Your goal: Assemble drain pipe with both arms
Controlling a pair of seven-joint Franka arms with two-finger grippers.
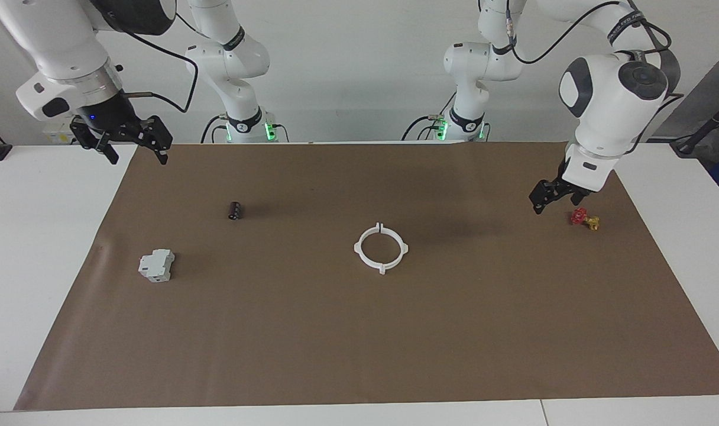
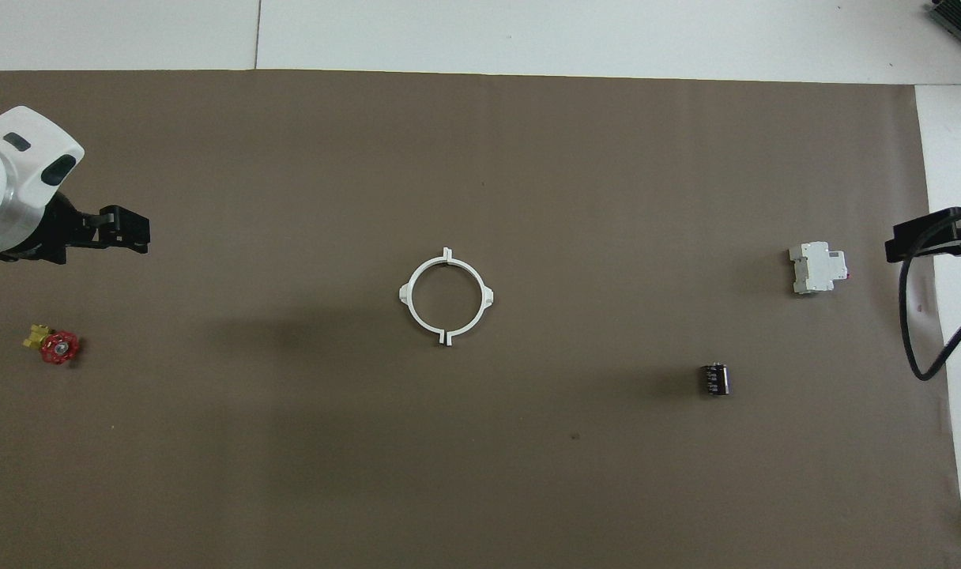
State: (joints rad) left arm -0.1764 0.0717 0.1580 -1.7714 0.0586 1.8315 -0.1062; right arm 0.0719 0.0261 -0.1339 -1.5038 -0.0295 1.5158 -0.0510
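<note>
The drain pipe lies flat in the middle of the brown mat as one white ring, its two half-ring pieces meeting at small end tabs; it also shows in the overhead view. No gripper touches it. My left gripper hangs well above the mat at the left arm's end, beside a small red and yellow valve; it also shows in the overhead view. My right gripper is open and empty, raised over the mat's edge at the right arm's end, and its tip shows in the overhead view.
A grey-white boxy block and a small black cylinder lie toward the right arm's end. A red and yellow valve lies toward the left arm's end. The brown mat covers the white table.
</note>
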